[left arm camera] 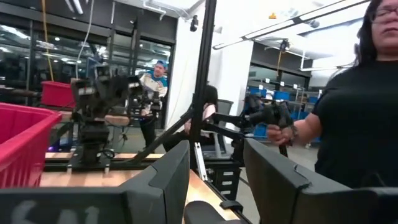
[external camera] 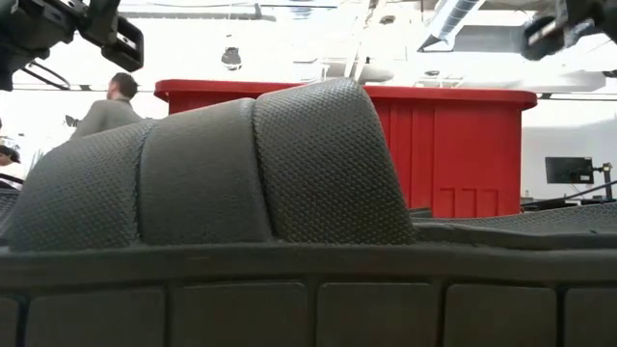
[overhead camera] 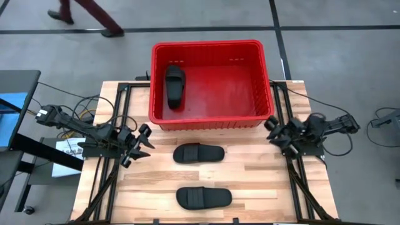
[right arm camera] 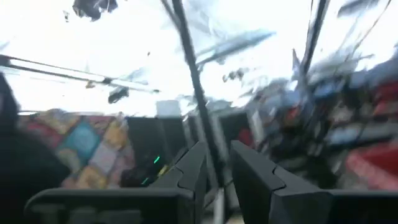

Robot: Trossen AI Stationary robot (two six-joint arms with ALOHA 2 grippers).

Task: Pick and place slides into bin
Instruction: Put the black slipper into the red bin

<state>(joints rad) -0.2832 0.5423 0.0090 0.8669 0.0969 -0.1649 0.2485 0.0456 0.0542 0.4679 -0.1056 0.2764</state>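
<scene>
Left gripper [overhead camera: 142, 144] beside 2 slides [overhead camera: 199, 153]

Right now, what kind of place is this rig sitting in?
Probably a robotics lab or workshop floor. A wooden table on a grey concrete floor holds two arms, a red bin and black slides. Behind it are more equipment benches and people.

The floor [overhead camera: 350, 56] is gray with dark lines. A person's legs [overhead camera: 87, 15] walk by at 11 o'clock. The table [overhead camera: 250, 181] is light wood. Behind it are white walls, bright ceiling lights [left arm camera: 298, 31] and dark windows [left arm camera: 37, 56]. A person in black [left arm camera: 354, 106] stands close.
</scene>
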